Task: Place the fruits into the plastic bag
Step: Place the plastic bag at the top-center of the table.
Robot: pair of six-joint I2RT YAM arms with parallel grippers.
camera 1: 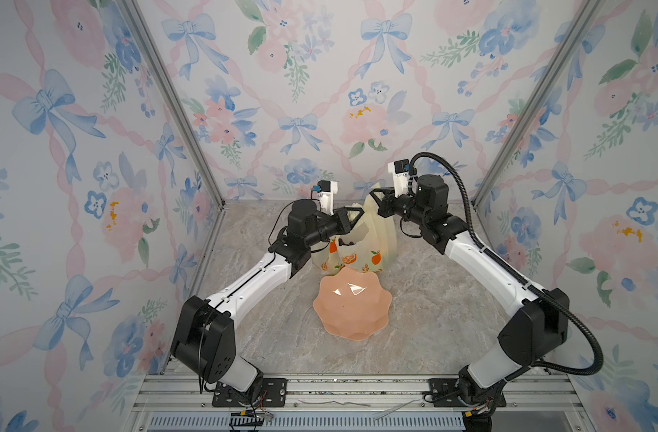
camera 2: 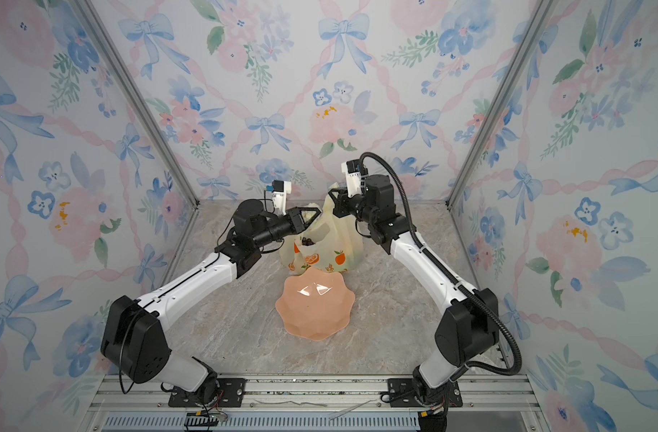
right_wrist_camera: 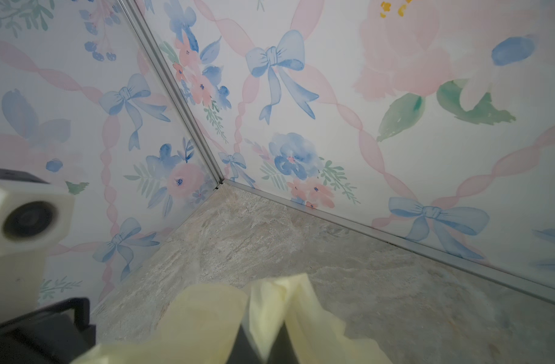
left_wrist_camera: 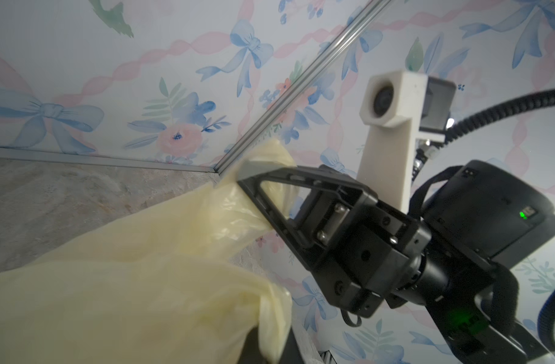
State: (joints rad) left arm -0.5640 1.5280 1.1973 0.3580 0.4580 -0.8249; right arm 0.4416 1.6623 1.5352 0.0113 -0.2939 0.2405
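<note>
Floral wallpaper (camera 1: 320,74) walls in a marbled bench (camera 1: 432,299). The plastic bag (camera 1: 381,235) stands near its back edge, just behind the pink bowl (camera 1: 351,310). My left claw (camera 1: 360,214) and my right claw (camera 1: 373,195) are each clenched on a bag handle — pinching it up from either side — and dark fruits (camera 1: 344,243) show inside the bag.

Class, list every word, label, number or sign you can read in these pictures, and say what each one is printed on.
Orange characters on the plastic bag: too small and blurred to read.
No other words, numbers, labels or signs show in any view.
</note>
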